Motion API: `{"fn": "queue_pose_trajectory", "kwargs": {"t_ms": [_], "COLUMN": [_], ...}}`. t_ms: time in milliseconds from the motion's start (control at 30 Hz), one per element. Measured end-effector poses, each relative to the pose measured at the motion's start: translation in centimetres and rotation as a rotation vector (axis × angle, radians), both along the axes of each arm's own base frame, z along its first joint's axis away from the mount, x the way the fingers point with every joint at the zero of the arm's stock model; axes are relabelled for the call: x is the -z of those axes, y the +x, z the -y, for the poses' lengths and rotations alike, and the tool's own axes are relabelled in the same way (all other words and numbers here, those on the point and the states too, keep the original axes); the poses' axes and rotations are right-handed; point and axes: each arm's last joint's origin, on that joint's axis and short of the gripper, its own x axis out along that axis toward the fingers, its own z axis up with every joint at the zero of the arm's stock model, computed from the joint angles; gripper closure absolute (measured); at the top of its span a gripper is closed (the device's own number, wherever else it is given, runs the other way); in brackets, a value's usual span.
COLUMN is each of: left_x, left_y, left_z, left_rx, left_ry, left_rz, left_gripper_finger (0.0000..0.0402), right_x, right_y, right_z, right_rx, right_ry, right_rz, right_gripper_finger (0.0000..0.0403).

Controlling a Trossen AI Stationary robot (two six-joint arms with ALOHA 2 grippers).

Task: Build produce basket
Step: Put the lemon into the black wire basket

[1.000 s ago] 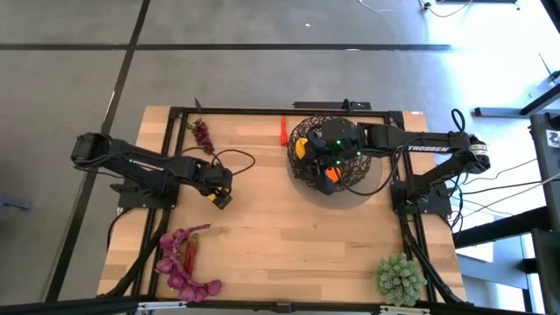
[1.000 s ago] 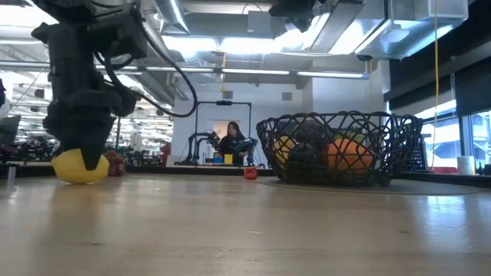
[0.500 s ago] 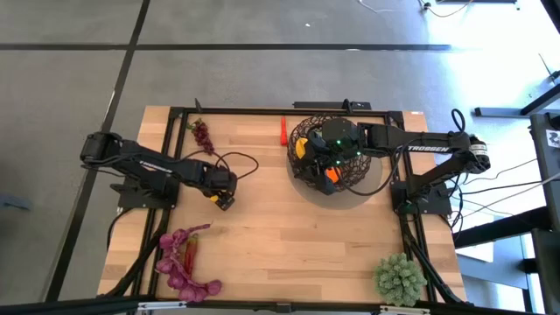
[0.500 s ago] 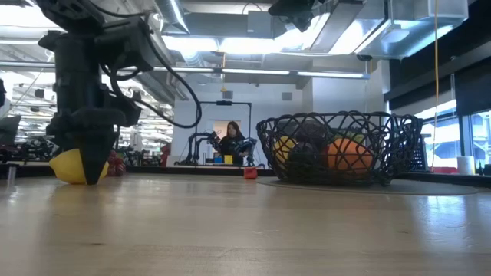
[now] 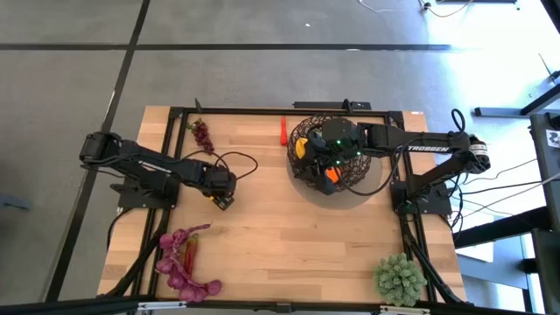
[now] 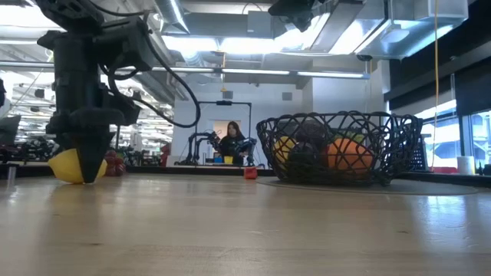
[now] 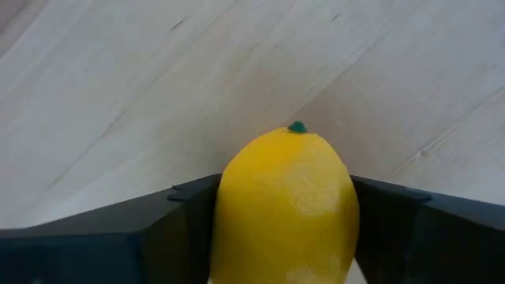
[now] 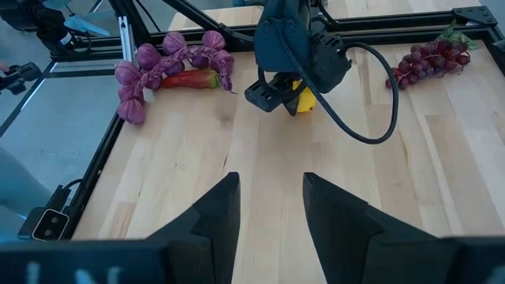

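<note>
A yellow lemon [image 7: 284, 205] lies on the wooden table at the left [image 5: 215, 200], and my left gripper [image 5: 220, 198] stands over it, shut on it. In the low view the lemon [image 6: 67, 166] shows behind the fingers. The dark wire basket [image 6: 337, 116] stands at the far right with an orange [image 6: 347, 156] and a yellow fruit [image 6: 284, 146] inside. My right gripper [image 8: 272, 205] hangs open above the basket [image 5: 297, 140], holding nothing. My left gripper pinches the lemon's two long sides [image 7: 229, 213] between its two fingers [image 7: 181, 229]. The fingers come from above, pointing steeply down. The lemon rests on the table, and its green-tipped end [image 7: 297, 126] sticks out past the fingers.
Purple grapes [image 5: 202, 134] and a red object [image 5: 283, 129] lie near the far edge. Purple onions with a red chilli [image 5: 182, 262] lie near the front left corner. A spiky green plant ball [image 5: 401, 278] sits at the front right. The table's middle is bare wood.
My left gripper has sunk a little over the lemon, its tips coming down to the tabletop. The lemon has stayed where it was. My right arm has kept still.
</note>
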Motion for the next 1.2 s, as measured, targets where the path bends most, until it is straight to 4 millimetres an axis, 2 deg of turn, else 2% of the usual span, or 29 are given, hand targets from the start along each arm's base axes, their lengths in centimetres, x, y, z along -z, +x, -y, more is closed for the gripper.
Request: {"fn": "queue_pose_trajectory", "kwargs": {"t_ms": [133,267,433,633,867,1067,1200], "left_x": [-0.5,-2.5,-6.6,-12.2,-17.2,-19.0,-19.3], "left_y": [0.1,0.9,2.5,4.6,5.6,6.1,6.3], "left_z": [0.0,0.3,0.1,-1.3,-2.8,-3.3,-3.4], "left_rx": [0.01,0.051,0.151,0.274,0.36,0.418,0.481], "left_ry": [-0.017,-0.068,-0.033,0.108,0.196,0.179,0.15], "left_rz": [0.016,0.096,0.246,0.41,0.553,0.668,0.719], "left_gripper_finger": [0.0225,0.0226,0.0227,0.0227,0.0227,0.0229,0.0229], "right_x": [0.0,0.0,0.0,0.0,0.0,0.0,-0.1], "right_y": [0.0,0.0,0.0,0.0,0.0,0.0,0.0], "right_z": [0.0,0.0,0.0,0.0,0.0,0.0,0.0], "right_rx": [0.0,-0.001,-0.001,-0.001,0.0,0.0,0.0], "right_ry": [0.0,-0.001,-0.002,-0.001,0.0,0.001,0.0], "right_rz": [0.0,0.0,0.0,0.0,0.0,0.004,0.007], "right_gripper_finger": [0.0264,0.0264,0.0264,0.0264,0.0264,0.0264,0.0264]}}
